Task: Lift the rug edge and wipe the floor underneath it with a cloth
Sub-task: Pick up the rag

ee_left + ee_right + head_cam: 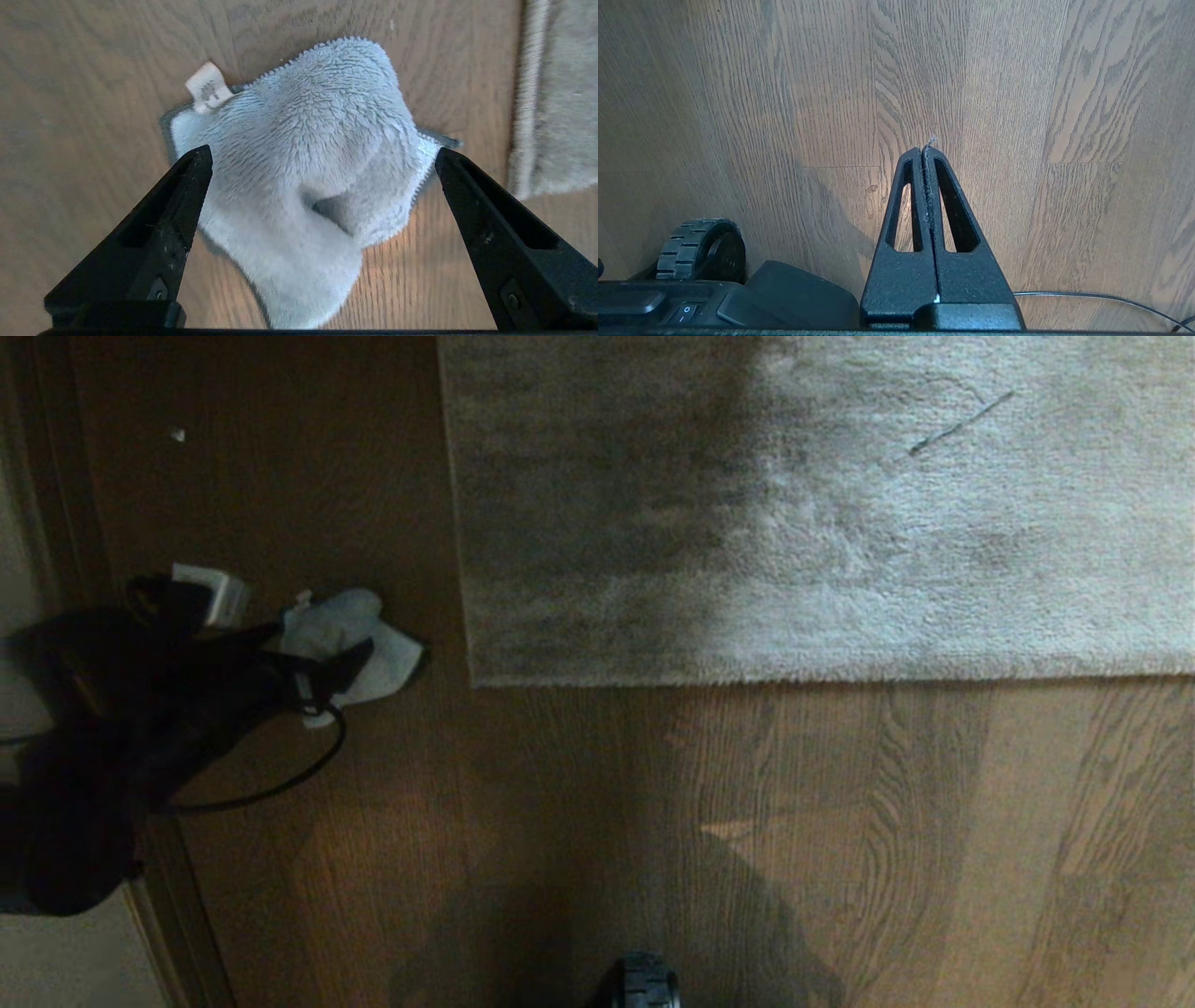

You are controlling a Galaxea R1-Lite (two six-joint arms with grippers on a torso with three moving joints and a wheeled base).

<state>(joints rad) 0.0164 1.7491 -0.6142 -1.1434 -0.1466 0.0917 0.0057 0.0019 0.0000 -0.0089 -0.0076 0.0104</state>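
1. The left gripper's [322,156] two black fingers [173,205] are spread wide and released, one on each side of the cloth [308,154], holding nothing. In the left wrist view the tips reach in over the cloth's two side edges; whether they touch it cannot be told.
2. The cloth is a pale blue-grey fuzzy rag, crumpled into a mound with a fold dipping at its middle. A small white tag [208,87] sticks out from its stitched hem in the upper left of that view.
3. In the head view the left gripper [327,667] sits at the middle left of the frame, its dark arm coming in from the left edge, with the cloth [350,639] on the floor [579,821] beneath its tips.
4. A black cable [271,789] loops from the arm across the floor just below the cloth.
5. The rug edge [747,679] runs straight across the middle of the head view. Its square corner [474,681] lies flat on the floor, near the cloth's right side but apart from it. The rug fills the upper right of the frame.
6. The right gripper [927,151] has its fingers clenched together, with only a wisp of fibre at the tips. It hangs over bare wood floor [1017,116] at the lower centre of the right wrist view.
7. A treaded wheel [703,247] of the robot base shows at the lower left of that view.
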